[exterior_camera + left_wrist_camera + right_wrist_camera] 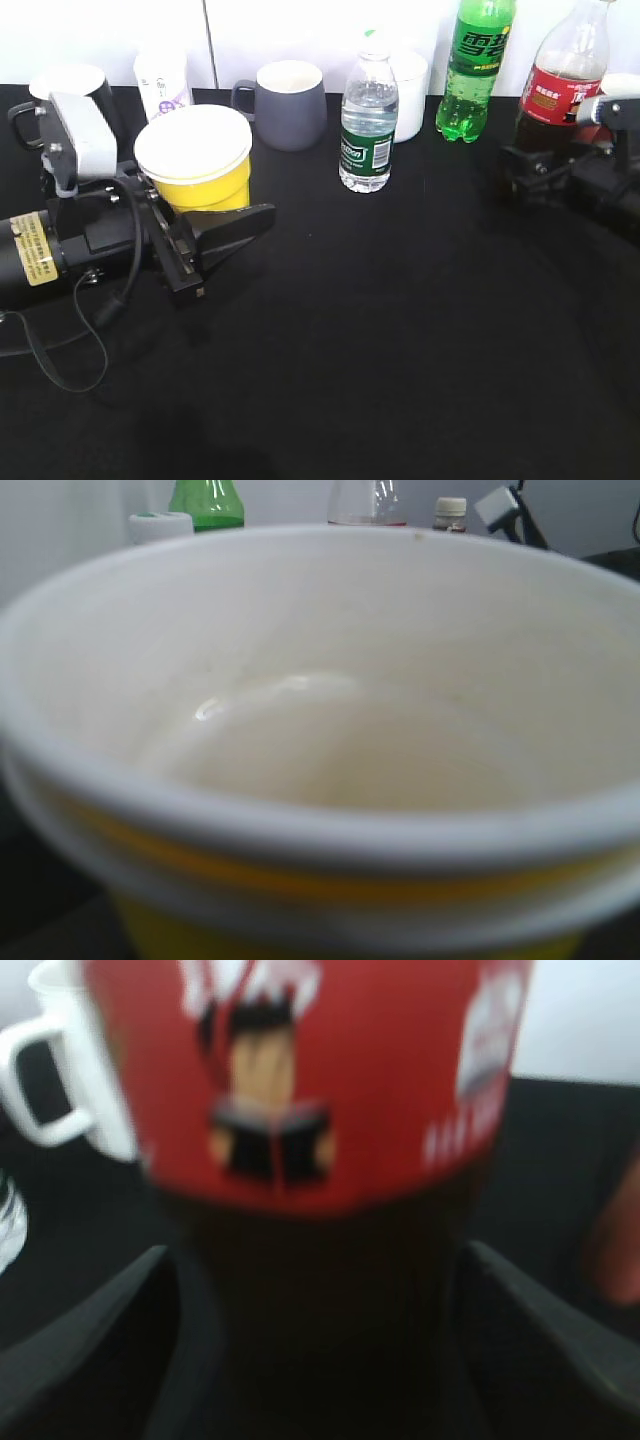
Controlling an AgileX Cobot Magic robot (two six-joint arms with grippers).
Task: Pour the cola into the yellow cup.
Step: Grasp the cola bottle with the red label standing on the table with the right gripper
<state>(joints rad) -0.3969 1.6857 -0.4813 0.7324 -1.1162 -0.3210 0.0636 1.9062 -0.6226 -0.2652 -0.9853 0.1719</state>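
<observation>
The yellow cup [200,172], with its white rim and white inside, is held up above the left of the black table. My left gripper [215,218] is closed around its lower part. The cup [330,730] fills the left wrist view, empty inside, and hides the jaws there. The cola [560,95], a clear bottle of dark liquid with a red label, stands at the far right. My right gripper [530,170] is around its lower body. In the right wrist view both fingers flank the dark sides of the bottle [300,1090] at my right gripper [320,1360].
Along the back stand a black mug [75,95], a white carton with purple print [162,80], a grey mug [290,105], a small water bottle [368,125], a white mug [410,80] and a green soda bottle [475,70]. The white mug [60,1070] also shows beside the cola.
</observation>
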